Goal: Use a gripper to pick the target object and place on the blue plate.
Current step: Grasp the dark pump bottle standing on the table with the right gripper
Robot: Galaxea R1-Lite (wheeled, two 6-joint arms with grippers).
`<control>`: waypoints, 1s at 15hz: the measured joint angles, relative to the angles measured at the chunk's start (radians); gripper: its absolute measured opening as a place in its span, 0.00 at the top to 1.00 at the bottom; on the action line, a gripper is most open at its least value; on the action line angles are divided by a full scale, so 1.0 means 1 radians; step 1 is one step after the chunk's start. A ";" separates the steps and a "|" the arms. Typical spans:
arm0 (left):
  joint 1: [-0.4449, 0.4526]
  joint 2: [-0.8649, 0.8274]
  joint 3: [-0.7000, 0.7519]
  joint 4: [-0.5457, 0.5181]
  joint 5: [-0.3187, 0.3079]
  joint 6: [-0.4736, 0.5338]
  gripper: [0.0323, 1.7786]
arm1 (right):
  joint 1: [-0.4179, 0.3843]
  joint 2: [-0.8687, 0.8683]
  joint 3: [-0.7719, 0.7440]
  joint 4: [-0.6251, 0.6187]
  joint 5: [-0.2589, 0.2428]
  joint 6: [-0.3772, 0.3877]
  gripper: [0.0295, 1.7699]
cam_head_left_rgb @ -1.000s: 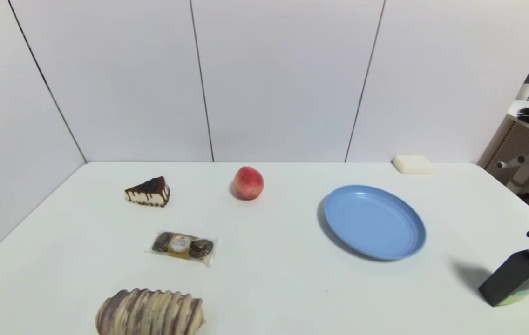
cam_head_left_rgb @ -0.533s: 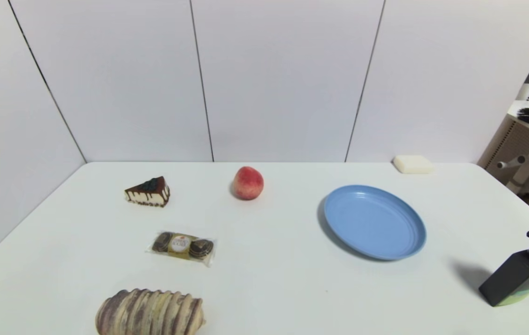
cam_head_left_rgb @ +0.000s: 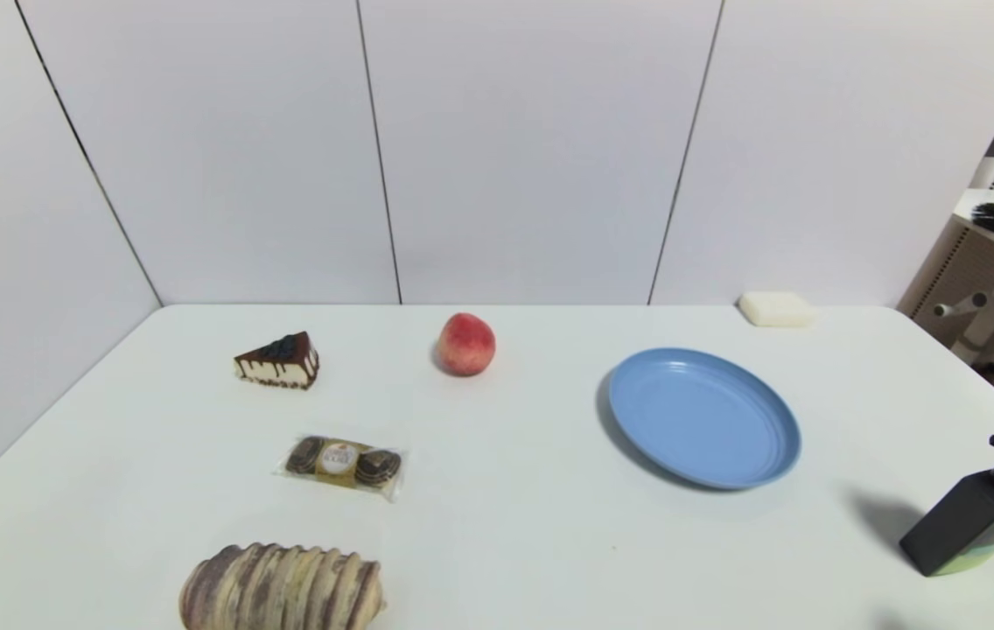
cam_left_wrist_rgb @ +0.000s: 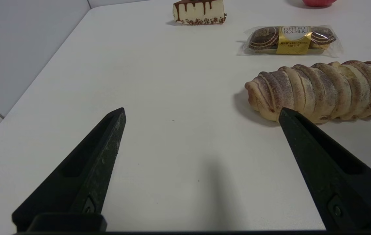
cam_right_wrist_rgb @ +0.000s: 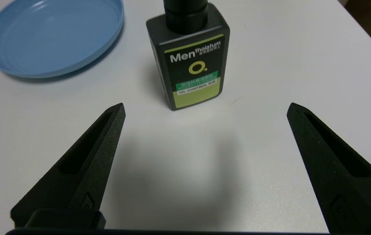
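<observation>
Approach step: your right gripper point(cam_right_wrist_rgb: 205, 107) stands wide open and empty short of the pump bottle point(cam_right_wrist_rgb: 192, 65); next, straddle it, close, then carry to the blue plate point(cam_right_wrist_rgb: 55, 36).

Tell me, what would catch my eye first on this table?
Likely the blue plate, right of the table's middle, and the black pump bottle standing at the near right edge. The right gripper points at that bottle with fingers wide apart, short of touching it, while a red peach sits near the back.

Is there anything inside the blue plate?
No. The blue plate holds nothing; only its bare ringed bottom shows. The black pump bottle stands apart beside it. Whatever is under the plate is hidden.
</observation>
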 joint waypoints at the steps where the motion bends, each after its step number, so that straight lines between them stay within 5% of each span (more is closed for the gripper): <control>1: 0.000 0.000 0.000 0.000 0.000 0.000 0.05 | -0.001 0.008 0.006 0.001 0.000 -0.009 0.03; 9: 0.000 0.000 0.000 0.000 0.000 0.001 0.05 | -0.001 0.122 0.070 -0.096 0.010 -0.090 0.03; 15: 0.000 0.000 0.000 0.000 0.000 0.000 0.05 | 0.003 0.221 0.178 -0.434 0.080 -0.126 0.03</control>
